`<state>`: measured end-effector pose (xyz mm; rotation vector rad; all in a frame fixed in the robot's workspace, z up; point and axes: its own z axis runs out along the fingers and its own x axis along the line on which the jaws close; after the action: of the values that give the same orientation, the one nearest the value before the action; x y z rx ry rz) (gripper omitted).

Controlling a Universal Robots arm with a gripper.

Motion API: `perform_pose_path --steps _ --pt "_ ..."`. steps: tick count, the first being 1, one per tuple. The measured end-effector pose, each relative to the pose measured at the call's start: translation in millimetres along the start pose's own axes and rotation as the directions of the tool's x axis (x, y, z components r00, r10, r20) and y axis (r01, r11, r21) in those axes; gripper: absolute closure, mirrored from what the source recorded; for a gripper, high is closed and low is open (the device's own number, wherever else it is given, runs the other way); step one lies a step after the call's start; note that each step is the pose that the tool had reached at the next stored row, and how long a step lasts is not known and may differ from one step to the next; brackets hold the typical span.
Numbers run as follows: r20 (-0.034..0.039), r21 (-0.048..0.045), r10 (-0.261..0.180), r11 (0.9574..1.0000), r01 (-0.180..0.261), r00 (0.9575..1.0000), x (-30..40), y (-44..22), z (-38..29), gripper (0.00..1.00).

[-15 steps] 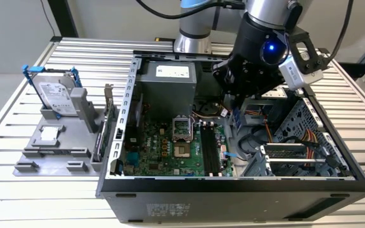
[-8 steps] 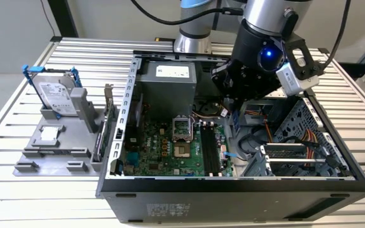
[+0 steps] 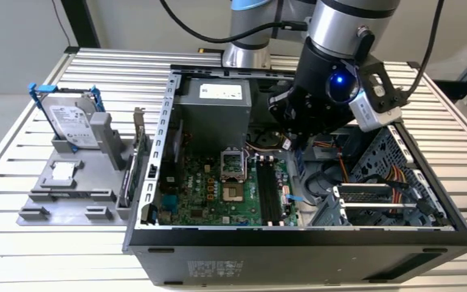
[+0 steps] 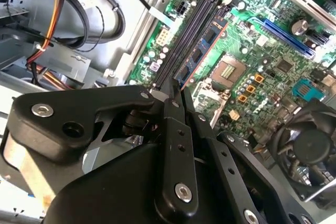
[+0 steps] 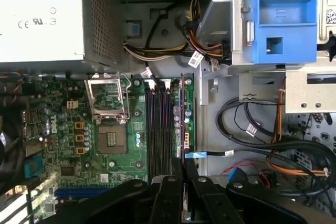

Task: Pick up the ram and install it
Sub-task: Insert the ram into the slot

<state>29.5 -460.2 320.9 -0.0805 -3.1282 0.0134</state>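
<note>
In the exterior view I see my gripper [image 3: 296,143] lowered into the open computer case [image 3: 298,240], upper centre of frame, above the motherboard [image 3: 217,194]. In the second wrist view its fingers [image 4: 173,109] are pressed onto the ram [image 4: 202,51], a blue stick standing on edge at the memory slots [image 5: 157,124].

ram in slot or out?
Cannot tell if seated. The ram stands on edge along the memory slots, and the gripper is shut on it.
</note>
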Motion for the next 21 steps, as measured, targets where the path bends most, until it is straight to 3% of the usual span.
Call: perform_pose_path --steps 13,21 --pt "0.0005 0.0098 -0.004 0.9999 0.004 1.0000 -1.2 -1.0 16.3 1.00" --pt "0.0006 0.0107 -0.006 0.9999 0.006 1.0000 -1.7 -1.6 29.5 1.00"
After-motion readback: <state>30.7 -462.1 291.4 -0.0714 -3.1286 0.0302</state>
